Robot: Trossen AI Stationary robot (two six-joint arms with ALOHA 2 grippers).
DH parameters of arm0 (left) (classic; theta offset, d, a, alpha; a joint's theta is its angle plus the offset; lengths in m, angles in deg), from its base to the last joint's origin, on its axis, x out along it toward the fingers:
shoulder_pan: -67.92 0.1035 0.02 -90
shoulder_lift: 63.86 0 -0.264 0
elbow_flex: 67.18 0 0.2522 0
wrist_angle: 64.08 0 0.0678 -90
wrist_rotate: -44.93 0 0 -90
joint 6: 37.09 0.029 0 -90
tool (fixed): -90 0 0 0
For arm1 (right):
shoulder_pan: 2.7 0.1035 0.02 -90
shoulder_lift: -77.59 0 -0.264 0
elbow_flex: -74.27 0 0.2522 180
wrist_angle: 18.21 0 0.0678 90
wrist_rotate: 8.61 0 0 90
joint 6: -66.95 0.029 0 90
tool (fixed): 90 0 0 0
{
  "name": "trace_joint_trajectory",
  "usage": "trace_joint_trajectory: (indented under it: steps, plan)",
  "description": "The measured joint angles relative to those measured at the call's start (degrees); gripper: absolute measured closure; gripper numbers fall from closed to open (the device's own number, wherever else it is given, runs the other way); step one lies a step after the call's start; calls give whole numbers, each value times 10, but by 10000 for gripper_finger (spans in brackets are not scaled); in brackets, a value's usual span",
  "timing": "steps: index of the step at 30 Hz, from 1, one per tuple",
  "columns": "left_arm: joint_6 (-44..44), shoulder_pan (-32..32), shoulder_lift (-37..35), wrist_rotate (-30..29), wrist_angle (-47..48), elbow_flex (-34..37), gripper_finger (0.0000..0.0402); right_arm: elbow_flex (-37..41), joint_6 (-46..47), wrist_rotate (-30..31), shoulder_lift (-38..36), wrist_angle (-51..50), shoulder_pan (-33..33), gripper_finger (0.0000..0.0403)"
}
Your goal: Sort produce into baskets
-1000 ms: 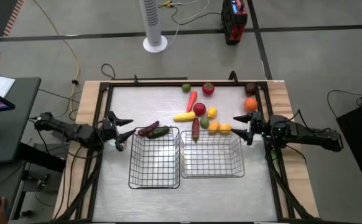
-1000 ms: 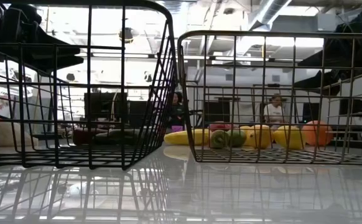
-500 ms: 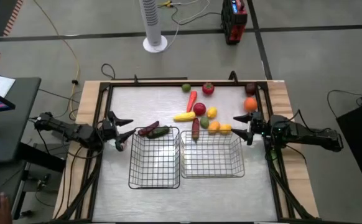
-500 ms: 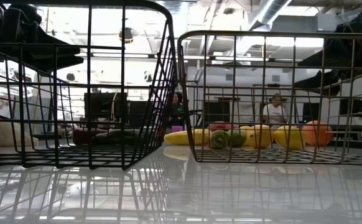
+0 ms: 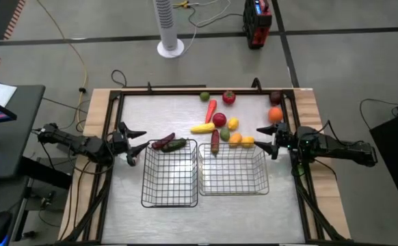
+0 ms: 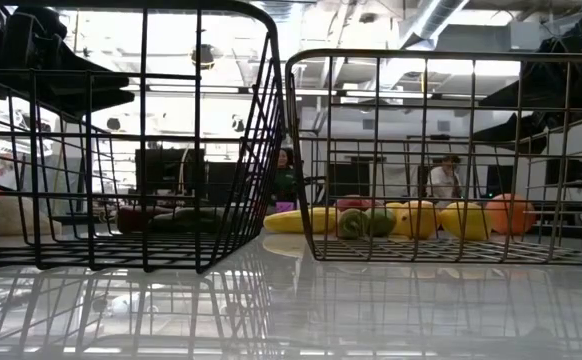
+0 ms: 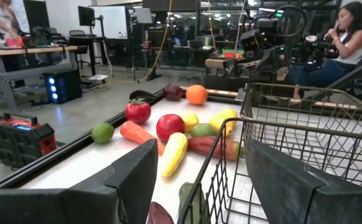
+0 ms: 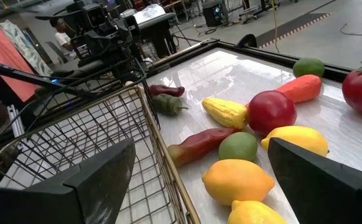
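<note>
Two wire baskets stand side by side near the table's front, the left basket (image 5: 170, 173) and the right basket (image 5: 232, 169), both empty. The produce lies on the table beyond them: a maroon and a green long piece (image 5: 169, 143) by the left basket's far rim, and a cluster (image 5: 221, 126) of red, yellow, green and orange pieces further right. My left gripper (image 5: 137, 144) is open and empty at the table's left edge. My right gripper (image 5: 264, 141) is open and empty at the right edge, near a yellow piece (image 5: 247, 141).
An orange round piece (image 5: 275, 115) and a dark purple one (image 5: 275, 98) lie by the table's right rim. A tomato (image 5: 229, 97) and a small green round piece (image 5: 204, 96) lie near the far edge. A raised dark frame (image 5: 185, 91) runs round the table. People sit in the room behind.
</note>
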Motion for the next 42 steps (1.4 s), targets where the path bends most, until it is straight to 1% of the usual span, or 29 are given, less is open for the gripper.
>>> trace_joint_trajectory:
  steps: [39,42]
  plan:
    - [0,0,0,0,0,0,172,0,0,0,0,0,0,8]
    - [10,0,0,0,-8,1,172,0,0,0,0,0,0,8]
